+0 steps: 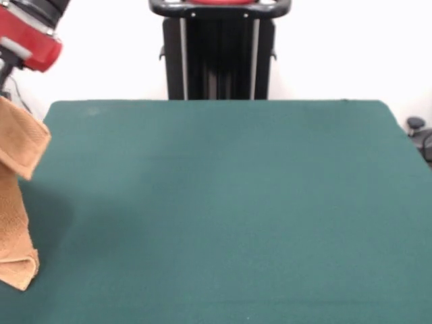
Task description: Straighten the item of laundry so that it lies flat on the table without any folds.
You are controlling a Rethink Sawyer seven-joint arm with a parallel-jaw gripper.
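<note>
Front view. The towel [17, 202] hangs at the 9 o'clock edge of the frame, bunched and doubled over itself, with its lowest fold resting on or just above the green worktop [229, 209] near 8 o'clock. Its upper part rises toward the red arm [30, 34] at 11 o'clock.

Risks you should weigh. The cloth sits at the very side of the worktop; if it is let go here, part of it may slide off the edge instead of landing flat. Because it hangs as a folded bundle, lowering it straight down would likely stack the layers into a heap, not spread them. A drag toward 3 o'clock that is too quick could pull the cloth free of whatever holds it, or roll the trailing end under.

Limits of the view. The tool itself lies outside the frame, so you cannot tell whether it is spread, pressed together, or pinching the towel; the grip is only inferred from the way the cloth hangs. The towel's left portion is cut off, and no tag or border band can be made out. Whether the bottom fold truly touches the worktop is uncertain.
</note>
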